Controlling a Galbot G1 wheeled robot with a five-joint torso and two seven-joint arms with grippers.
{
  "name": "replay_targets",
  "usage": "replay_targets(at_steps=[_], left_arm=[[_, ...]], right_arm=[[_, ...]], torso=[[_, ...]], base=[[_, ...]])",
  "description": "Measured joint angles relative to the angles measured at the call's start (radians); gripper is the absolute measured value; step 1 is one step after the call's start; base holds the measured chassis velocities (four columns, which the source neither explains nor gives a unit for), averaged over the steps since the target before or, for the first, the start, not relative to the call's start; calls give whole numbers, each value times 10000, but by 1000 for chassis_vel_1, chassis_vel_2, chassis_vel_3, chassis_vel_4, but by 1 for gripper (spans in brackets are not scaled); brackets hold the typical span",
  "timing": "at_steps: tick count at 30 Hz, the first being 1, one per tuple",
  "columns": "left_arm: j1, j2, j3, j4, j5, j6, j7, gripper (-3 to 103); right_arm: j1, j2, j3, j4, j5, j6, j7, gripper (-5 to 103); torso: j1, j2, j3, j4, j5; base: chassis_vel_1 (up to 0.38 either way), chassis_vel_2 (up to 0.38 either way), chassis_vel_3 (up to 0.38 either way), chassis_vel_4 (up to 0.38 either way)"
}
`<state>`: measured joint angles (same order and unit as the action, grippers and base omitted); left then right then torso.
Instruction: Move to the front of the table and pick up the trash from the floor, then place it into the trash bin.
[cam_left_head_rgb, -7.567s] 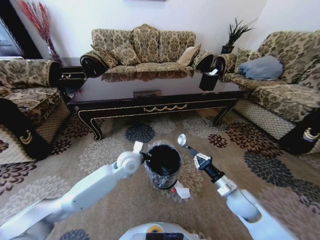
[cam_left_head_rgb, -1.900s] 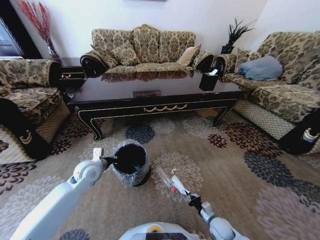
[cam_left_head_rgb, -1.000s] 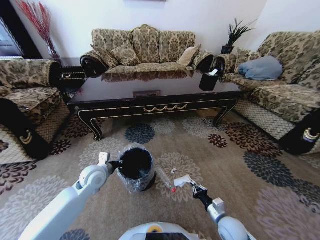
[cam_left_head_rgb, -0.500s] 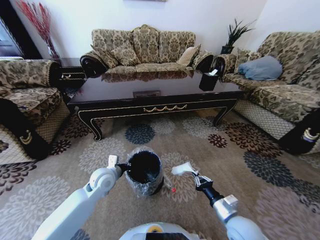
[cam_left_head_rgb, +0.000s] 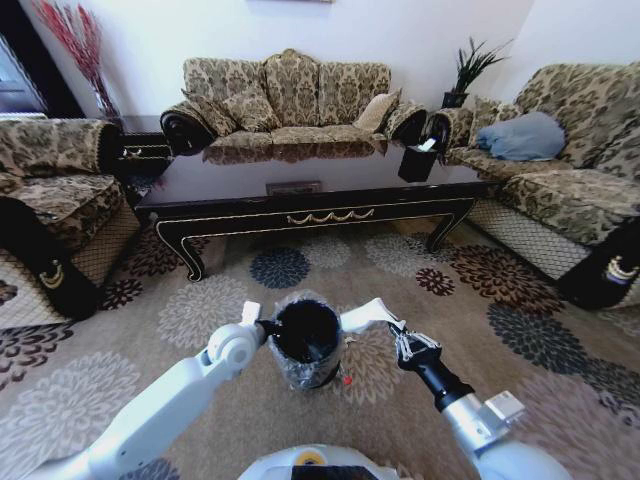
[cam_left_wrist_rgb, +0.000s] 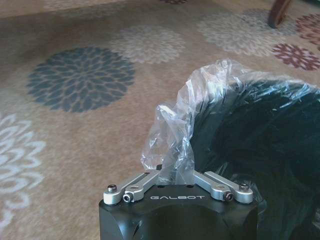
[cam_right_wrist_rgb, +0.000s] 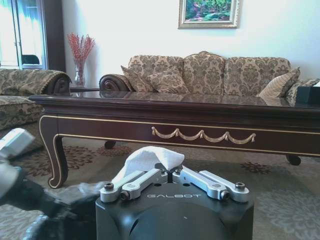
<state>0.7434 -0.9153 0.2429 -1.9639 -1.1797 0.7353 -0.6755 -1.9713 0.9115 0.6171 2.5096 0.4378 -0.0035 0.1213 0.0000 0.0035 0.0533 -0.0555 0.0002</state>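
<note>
Right gripper (cam_left_head_rgb: 393, 330) pinched on white paper (cam_left_head_rgb: 365, 314), raised just beside bin (cam_left_head_rgb: 306, 345) rim, ready for a drop | left gripper (cam_left_head_rgb: 268, 327) clamps bin's bag (cam_left_wrist_rgb: 172, 140), steadying it | bottle cap (cam_left_head_rgb: 346, 379) on carpet (cam_left_head_rgb: 520, 320) below | table (cam_left_head_rgb: 300, 195) beyond.

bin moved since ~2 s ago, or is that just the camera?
Yes. The table sits where it did in the head view, so the camera held. The trash bin, held at its rim by the left gripper, shifted toward the robot's right and slightly nearer.
</note>
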Motion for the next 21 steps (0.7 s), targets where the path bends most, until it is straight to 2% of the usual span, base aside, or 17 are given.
replay_targets(at_steps=[9,21], left_arm=[[-1187,-714,1423,279,-669,-1,-673,3],[-1394,-1208,1848,307,-1023,-1,-1106,3]], right_arm=[[2,-3,-223,-35,-292,44,-80,0],[37,89,-935,-365,-1125,198,-195,0]], torso=[[0,0,0,-1,0],[0,0,0,2,0]], base=[[0,0,0,0],[0,0,0,0]])
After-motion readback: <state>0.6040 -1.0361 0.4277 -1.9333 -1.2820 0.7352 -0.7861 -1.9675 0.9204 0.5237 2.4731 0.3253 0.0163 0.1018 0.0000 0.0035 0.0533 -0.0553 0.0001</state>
